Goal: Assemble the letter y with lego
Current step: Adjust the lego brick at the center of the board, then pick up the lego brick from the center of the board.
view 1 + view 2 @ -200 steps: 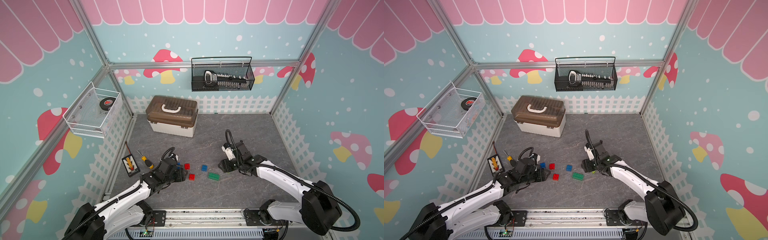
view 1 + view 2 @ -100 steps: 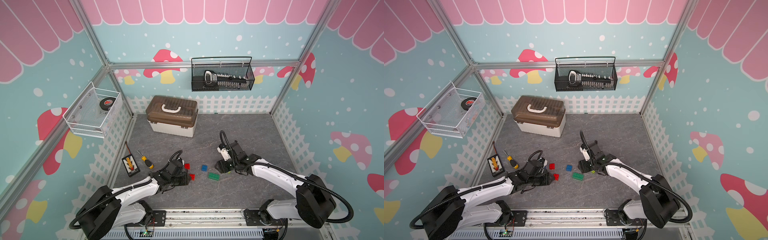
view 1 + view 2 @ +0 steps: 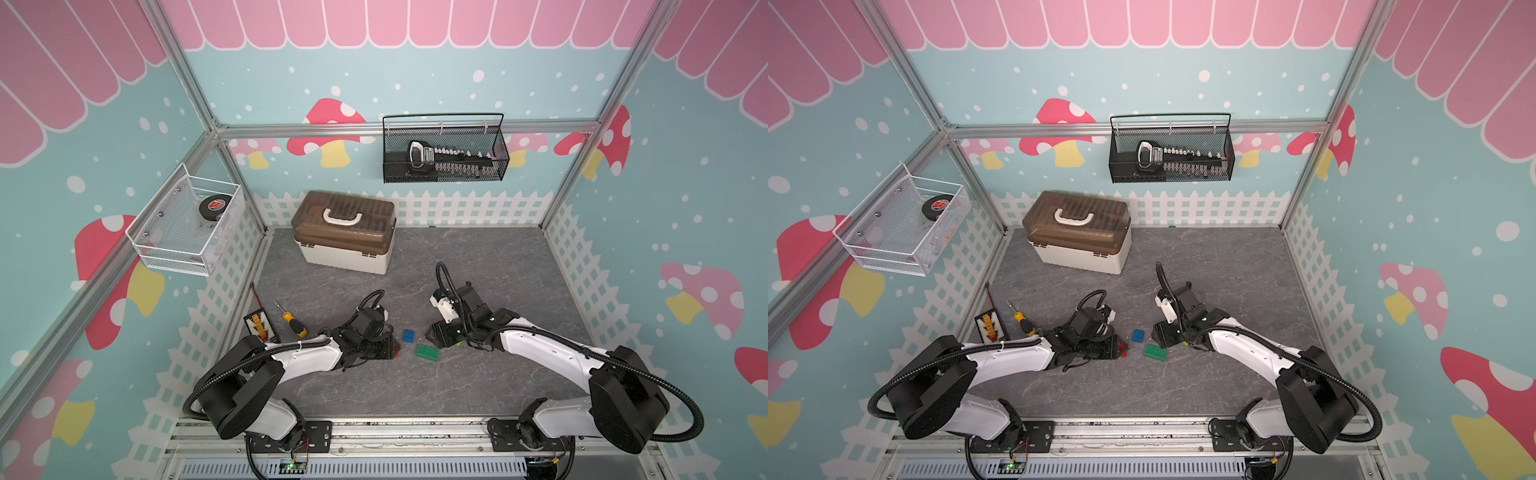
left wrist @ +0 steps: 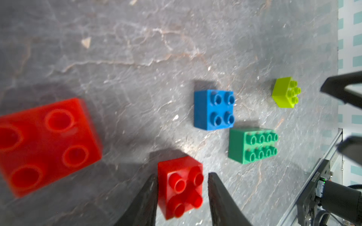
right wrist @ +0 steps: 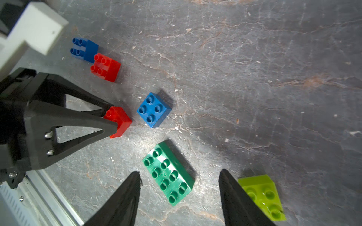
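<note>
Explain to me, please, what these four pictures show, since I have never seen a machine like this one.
Two white robot arms, the left arm and the right arm, each end in a two-fingered gripper and work over a grey table. Two pictures look down from overhead; two come from a camera on each wrist. On the table lie toy bricks: a blue brick, a dark green brick, a lime brick, and a second red brick beside a second blue brick. The left gripper is part open around a red brick; the right gripper is open and holds nothing.
</note>
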